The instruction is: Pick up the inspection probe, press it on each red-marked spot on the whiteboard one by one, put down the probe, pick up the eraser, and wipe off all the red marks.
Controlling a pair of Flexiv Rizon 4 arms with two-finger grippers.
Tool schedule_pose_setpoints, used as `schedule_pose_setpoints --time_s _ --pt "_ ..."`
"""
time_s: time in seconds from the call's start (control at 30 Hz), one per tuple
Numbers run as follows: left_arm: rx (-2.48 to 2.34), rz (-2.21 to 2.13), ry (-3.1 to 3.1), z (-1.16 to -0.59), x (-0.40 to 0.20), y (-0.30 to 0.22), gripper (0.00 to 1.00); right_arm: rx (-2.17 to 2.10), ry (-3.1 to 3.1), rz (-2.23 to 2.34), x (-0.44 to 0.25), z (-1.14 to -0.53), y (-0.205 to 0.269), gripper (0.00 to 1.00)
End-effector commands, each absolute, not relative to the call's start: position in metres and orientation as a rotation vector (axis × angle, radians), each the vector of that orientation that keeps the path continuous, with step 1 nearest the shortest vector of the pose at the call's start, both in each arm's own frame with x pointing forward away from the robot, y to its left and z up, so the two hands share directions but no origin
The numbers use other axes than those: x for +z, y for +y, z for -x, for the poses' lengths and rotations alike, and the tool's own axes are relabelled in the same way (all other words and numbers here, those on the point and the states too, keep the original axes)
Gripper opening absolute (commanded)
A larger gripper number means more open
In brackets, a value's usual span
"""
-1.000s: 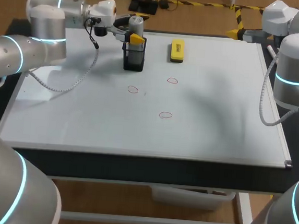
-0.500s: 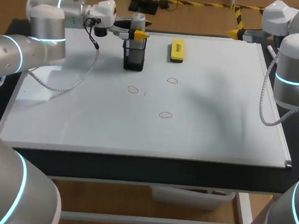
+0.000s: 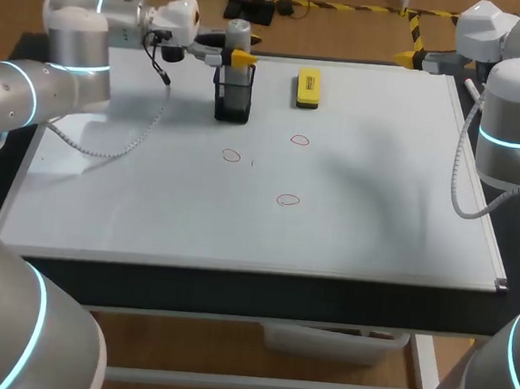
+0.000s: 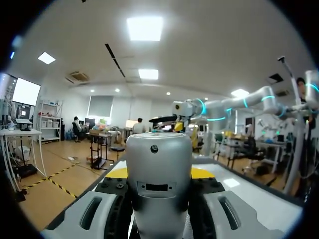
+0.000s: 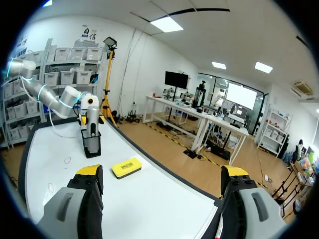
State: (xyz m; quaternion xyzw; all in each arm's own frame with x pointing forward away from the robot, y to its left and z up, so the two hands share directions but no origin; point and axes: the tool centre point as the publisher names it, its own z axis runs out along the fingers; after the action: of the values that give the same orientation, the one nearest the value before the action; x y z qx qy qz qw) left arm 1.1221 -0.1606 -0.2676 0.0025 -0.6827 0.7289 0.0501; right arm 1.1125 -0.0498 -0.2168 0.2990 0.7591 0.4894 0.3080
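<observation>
No text, number or sign is legible. The yellow eraser [image 3: 308,87] carries a dark printed strip along its top face, too small to make out in any view.

Head view overhead; left wrist close on probe [image 4: 158,169]; right wrist far across.

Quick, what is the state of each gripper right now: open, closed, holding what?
Left gripper: jaws closed on the inspection probe.
Right gripper: jaws open, holding nothing.
</observation>
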Motion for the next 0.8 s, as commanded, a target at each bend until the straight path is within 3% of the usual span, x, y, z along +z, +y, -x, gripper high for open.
schedule_pose_setpoints --time_s 0.03,0.8 --pt "2.228 -0.017 -2.099 -1.111 -0.257 -0.156 0.0 1.293 2.009 -0.791 -0.217 -1.113 -0.05 1.0" --pt "2.248 -0.004 -2.121 -1.106 -0.205 -0.156 0.0 1.293 2.009 -0.791 -0.217 -1.113 -0.05 1.0"
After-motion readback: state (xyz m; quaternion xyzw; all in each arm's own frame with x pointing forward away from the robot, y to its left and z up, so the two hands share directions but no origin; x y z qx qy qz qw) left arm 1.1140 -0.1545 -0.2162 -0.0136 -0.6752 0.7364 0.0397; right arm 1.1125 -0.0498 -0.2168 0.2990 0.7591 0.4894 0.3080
